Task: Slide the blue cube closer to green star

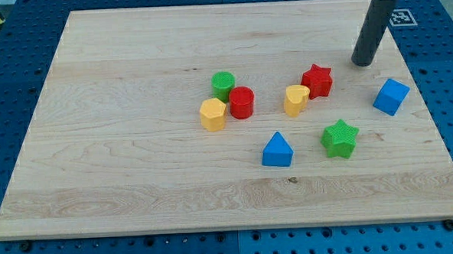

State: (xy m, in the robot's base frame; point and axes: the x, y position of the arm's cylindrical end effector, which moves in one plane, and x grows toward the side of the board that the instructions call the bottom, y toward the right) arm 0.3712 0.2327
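The blue cube [391,96] sat near the counter's [121,170] right edge, well apart from most of the other blocks. Going from the view's left: a yellow block [212,114] touched a green cylinder [223,85] above it and a red cylinder [241,102] to its right, the three bunched together. Further right a blue wedge [277,150] stood alone toward the view's bottom. Above it a second yellow block [295,99] pressed against a red star [317,81]. The green star [339,138] lay below those two, down and to the left of the blue cube, with bare wood between them. The rod carried no jaws; its tip [361,63] rested on the wood above and left of the blue cube, apart from it, just right of the red star.
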